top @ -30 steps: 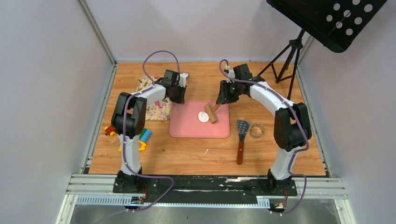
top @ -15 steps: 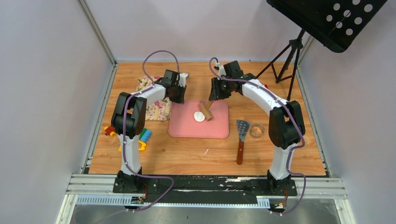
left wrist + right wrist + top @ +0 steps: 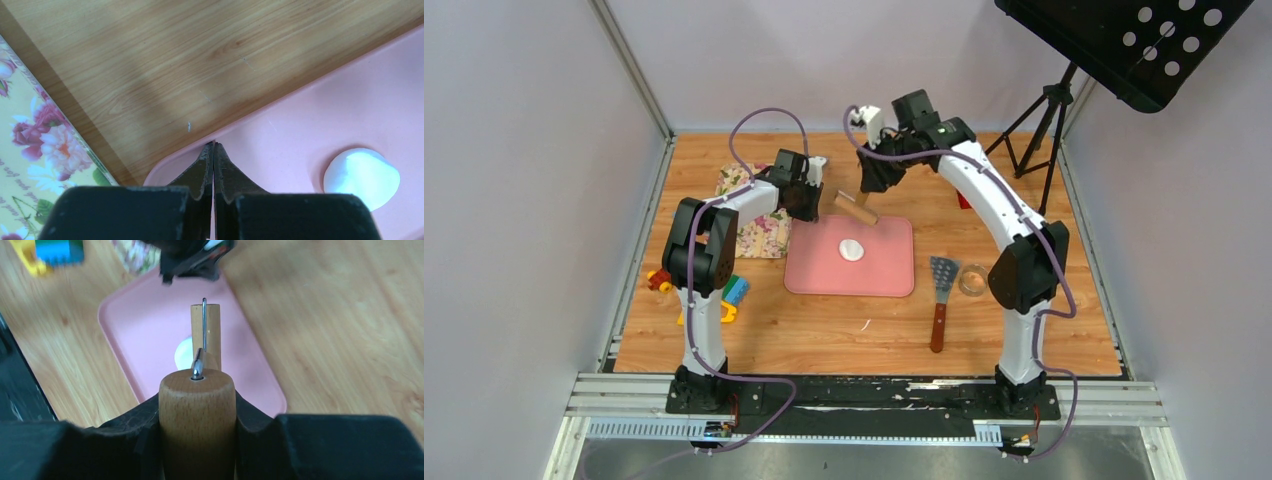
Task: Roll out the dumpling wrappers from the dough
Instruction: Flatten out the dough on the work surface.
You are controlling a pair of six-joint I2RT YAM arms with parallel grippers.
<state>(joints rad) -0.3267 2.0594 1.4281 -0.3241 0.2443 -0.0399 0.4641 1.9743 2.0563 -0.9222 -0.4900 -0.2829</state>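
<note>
Floral cloth (image 3: 30,150) on the left, its tiny script too blurred to read. Left pincer (image 3: 214,150) is closed and empty, tips at a corner of the pink mat (image 3: 310,125). The dough (image 3: 361,176), a white lump, sits mid-mat. Right pincer (image 3: 197,407) grips the rolling pin (image 3: 206,332) by its wooden handle, aloft over the mat's far edge.
</note>
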